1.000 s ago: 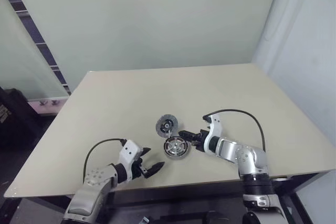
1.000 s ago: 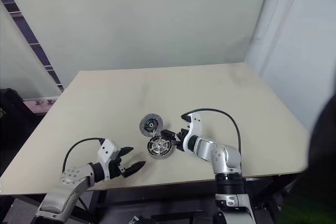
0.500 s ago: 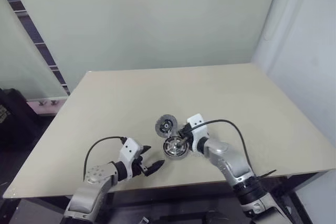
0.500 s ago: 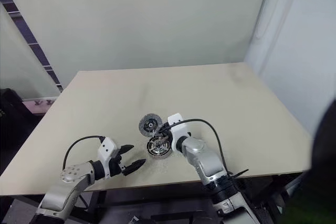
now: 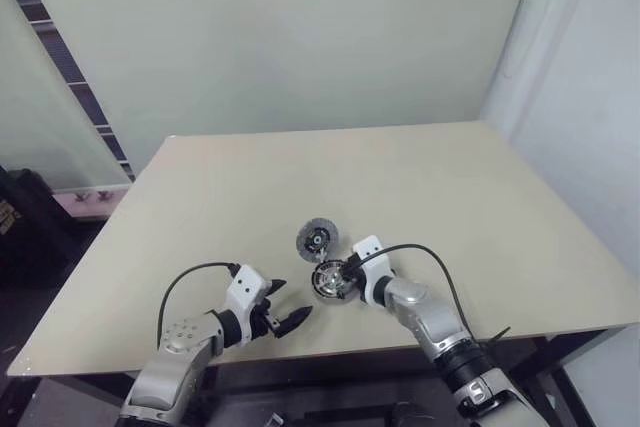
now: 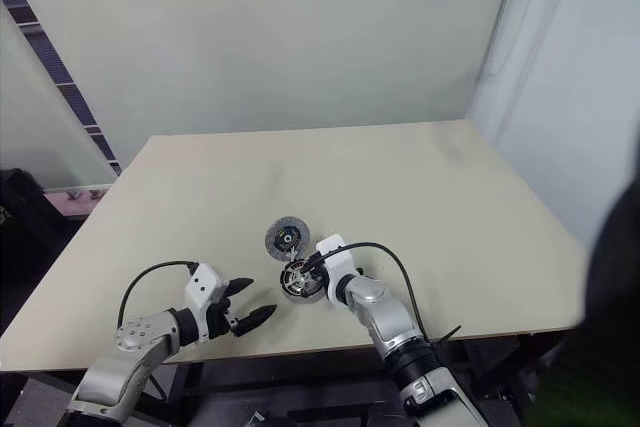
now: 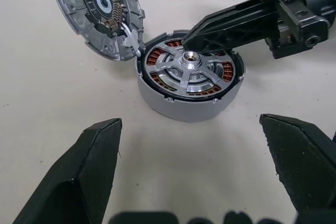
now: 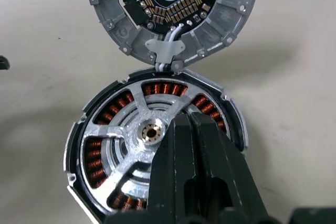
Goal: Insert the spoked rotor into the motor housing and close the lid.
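The motor housing (image 5: pixel 333 281) stands near the table's front middle, its copper coils showing around the rim (image 7: pixel 184 106). The spoked rotor (image 8: pixel 126 124) sits inside it, silvery spokes and hub facing up. Just behind the housing lies the lid (image 5: pixel 317 239), flipped open with its circuit side up and joined to the housing by a small white clip. My right gripper (image 8: pixel 184 121) is shut with nothing between its fingers, its tips resting over the rotor just beside the hub. My left gripper (image 5: pixel 290 304) stands open a short way to the front left of the housing, touching nothing.
The beige table (image 5: pixel 450 197) reaches back to a pale wall. Its front edge runs close below both grippers. A black cable (image 5: pixel 430 252) loops from the right wrist and another (image 5: pixel 190 275) from the left wrist.
My right gripper has shut, rolled and moved left and down from beside the housing onto the rotor's top. The left gripper, housing and lid have stayed put.
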You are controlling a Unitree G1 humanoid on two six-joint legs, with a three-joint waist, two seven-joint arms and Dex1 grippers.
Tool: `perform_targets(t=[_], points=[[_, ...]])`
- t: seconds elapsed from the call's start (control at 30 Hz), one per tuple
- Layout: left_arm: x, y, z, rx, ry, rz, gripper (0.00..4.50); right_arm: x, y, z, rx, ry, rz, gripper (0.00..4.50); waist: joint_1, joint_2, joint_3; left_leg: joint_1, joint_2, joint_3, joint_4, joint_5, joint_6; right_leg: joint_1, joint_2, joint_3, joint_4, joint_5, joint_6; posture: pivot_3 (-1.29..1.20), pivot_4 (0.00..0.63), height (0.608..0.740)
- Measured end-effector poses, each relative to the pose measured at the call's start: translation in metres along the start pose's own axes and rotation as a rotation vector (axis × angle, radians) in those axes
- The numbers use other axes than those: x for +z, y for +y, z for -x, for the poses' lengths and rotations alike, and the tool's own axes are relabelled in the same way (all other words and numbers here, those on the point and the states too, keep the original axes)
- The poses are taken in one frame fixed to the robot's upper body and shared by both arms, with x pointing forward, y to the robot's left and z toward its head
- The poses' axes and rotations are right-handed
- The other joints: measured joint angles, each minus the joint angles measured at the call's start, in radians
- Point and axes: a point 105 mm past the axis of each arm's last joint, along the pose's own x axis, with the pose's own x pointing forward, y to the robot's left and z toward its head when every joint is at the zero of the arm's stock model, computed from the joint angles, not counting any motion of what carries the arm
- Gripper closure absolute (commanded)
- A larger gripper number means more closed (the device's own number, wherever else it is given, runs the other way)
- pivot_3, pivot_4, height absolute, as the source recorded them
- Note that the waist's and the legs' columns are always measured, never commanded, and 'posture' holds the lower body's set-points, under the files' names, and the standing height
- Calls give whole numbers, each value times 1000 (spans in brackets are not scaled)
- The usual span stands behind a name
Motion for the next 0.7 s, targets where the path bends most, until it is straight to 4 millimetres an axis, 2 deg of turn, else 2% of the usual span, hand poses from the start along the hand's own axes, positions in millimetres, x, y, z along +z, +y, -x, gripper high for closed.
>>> perform_targets(t=[0.1,0.23,0.33,0.4,0.7], points=[[0,0,0,0,-3,-2,0,12,-6,10,21,10,77,3218,0,0,0,-1,0,0,0,0,0,0,0,1,0,0,0,0,0,740],[1,0,-1,-1,-7,-5,0,51,-14,25,55,0,274,1733,1,0,0,0,0,1,0,0,0,0,0,0,0,0,0,0,0,740],[1,1,-2,-4,-9,-4,0,59,-11,35,128,68,400,604,1,0,0,-1,0,0,0,0,0,0,0,-1,0,0,0,0,0,740],[0,2,-2,-5,-9,-3,0,57,-8,38,168,113,436,30,1,0,0,-1,0,0,0,0,0,0,0,-1,-1,0,0,0,0,740],[0,4,-3,-2,-10,-2,0,43,5,45,328,332,732,30,1,-1,0,-1,0,0,0,0,0,0,-1,-2,-1,0,0,0,0,740]])
